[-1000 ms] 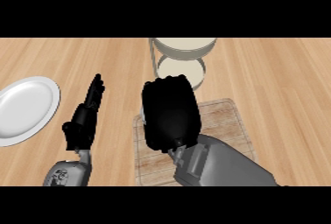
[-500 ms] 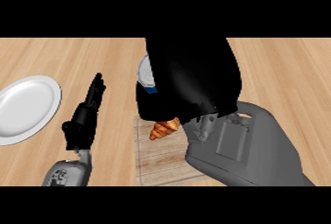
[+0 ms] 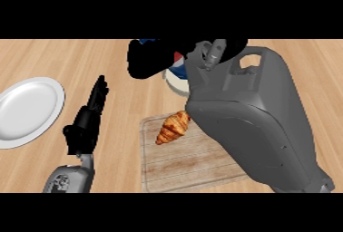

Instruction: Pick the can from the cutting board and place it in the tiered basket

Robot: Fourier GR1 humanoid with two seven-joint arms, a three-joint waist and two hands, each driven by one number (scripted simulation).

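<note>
Plainly, the can (image 3: 177, 64) is off the cutting board (image 3: 194, 168). We see only scraps of it, blue, red and white, showing at the edge of the right hand (image 3: 147, 61) near the top of the head view. The black fingers are curled round the can and hide most of it, so we read the hand as grasping it. The broad grey right forearm (image 3: 251, 118) comes in from the lower right and covers the right part of the board.

Just below the can we see a pale curved rim, which is the tiered basket (image 3: 175, 87). The hand and the forearm cover nearly all of it. The can overlaps that rim in the view, but we cannot tell whether it rests inside the basket or hangs above it (the basket's inside is hidden).

On the cutting board a croissant (image 3: 173, 128) lies near the upper edge, just beside the forearm. Well to the left, a white plate (image 3: 26, 111) sits on the wooden counter (image 3: 127, 95) with nothing on it.

Between the plate and the board we see the left hand (image 3: 87, 120), its fingers straight and released, pointing up the view and holding nothing.
</note>
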